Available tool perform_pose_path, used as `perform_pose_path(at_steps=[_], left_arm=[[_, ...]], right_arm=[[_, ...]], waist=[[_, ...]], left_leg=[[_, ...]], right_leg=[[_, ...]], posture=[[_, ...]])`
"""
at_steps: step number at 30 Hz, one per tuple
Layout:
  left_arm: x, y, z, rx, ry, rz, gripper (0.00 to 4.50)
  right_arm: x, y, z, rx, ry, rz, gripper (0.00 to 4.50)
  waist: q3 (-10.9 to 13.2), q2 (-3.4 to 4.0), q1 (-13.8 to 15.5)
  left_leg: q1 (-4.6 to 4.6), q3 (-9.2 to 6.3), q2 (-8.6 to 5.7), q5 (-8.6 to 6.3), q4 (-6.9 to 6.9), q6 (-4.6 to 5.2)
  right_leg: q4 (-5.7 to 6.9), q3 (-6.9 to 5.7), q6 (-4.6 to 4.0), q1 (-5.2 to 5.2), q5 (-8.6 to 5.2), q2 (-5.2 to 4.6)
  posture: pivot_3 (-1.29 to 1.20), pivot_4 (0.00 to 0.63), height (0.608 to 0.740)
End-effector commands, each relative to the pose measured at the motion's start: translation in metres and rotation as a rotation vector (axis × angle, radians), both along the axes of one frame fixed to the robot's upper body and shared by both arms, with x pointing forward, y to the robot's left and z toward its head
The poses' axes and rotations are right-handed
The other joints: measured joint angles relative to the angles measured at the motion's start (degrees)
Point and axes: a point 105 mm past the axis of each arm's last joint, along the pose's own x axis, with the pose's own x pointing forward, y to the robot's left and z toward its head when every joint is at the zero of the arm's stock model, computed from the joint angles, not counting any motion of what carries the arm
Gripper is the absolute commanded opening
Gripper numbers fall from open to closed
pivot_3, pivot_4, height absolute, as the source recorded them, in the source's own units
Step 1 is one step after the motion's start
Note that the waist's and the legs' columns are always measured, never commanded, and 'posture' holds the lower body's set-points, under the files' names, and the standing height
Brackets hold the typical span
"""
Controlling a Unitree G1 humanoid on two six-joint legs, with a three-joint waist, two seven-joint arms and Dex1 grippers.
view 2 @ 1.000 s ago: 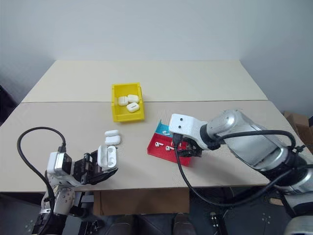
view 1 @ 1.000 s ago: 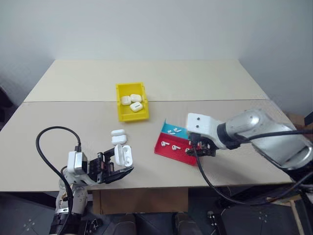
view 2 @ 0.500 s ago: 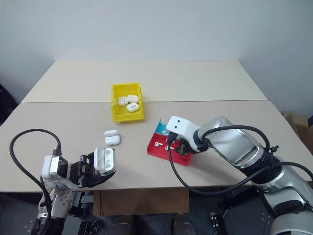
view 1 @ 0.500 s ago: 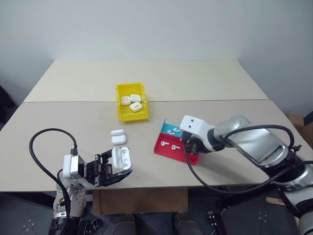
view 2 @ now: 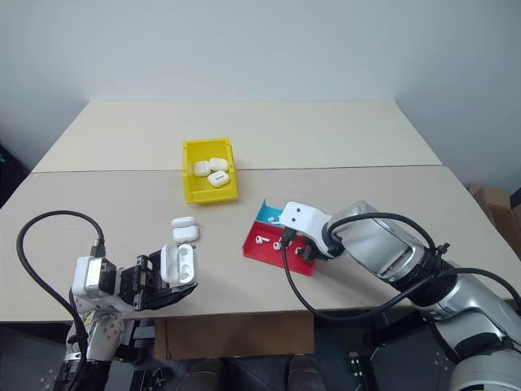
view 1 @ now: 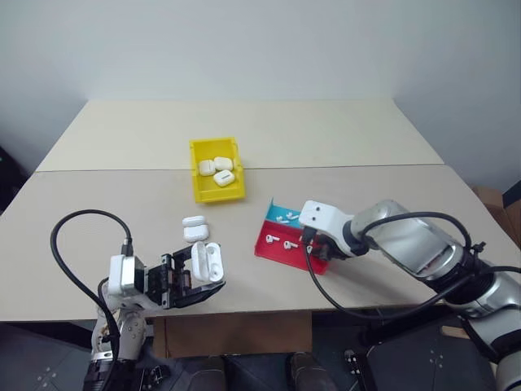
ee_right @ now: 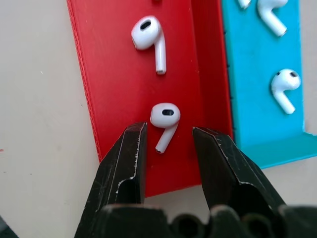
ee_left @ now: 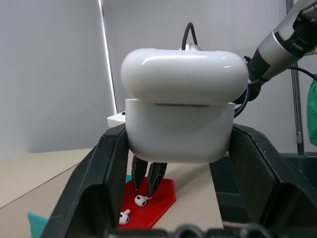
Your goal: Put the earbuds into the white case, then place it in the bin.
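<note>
At the counter's (view 1: 342,138) near left edge, the left gripper (view 1: 194,277) has its fingers clamped on the white case (view 1: 206,261), lid open. Right of it, the right gripper (ee_right: 167,148) has its fingers parted around an earbud (ee_right: 164,118) lying on the red tray (view 1: 275,252). Farther back sits the yellow bin (view 1: 198,177) holding cases.

Earbud (ee_right: 164,119) between claw (ee_right: 168,141) tips — unobstructed

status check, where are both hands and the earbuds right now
Left hand shut on the open white case. Right hand open, fingers straddling an earbud on the red tray, not gripped yet. Nothing in the way.
</note>
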Motion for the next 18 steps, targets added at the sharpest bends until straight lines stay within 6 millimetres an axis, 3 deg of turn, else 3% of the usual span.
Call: perform_pose_path(at_steps=[1, 18], left_arm=[[-0.004, -0.002, 0.007, 0.005, -0.038, -0.006, 2.76], [-0.002, -0.002, 0.005, 0.021, -0.028, 0.030, 2.76]], right_arm=[[0.004, 0.003, 0.008, 0.013, -0.043, 0.019, 1.85], [0.008, 0.007, -0.004, -0.003, -0.024, 0.052, 1.85]], waist=[[0.00, 0.00, 0.02], [0.00, 0.00, -0.01]], left_leg=[[0.00, 0.00, 0.00, 0.00, 0.00, 0.00], [0.00, 0.00, 0.00, 0.00, 0.00, 0.00]], right_leg=[[0.00, 0.00, 0.00, 0.00, 0.00, 0.00], [0.00, 0.00, -0.01, 0.00, -0.01, 0.00]], posture=[[0.00, 0.150, 0.740], [0.00, 0.150, 0.740]])
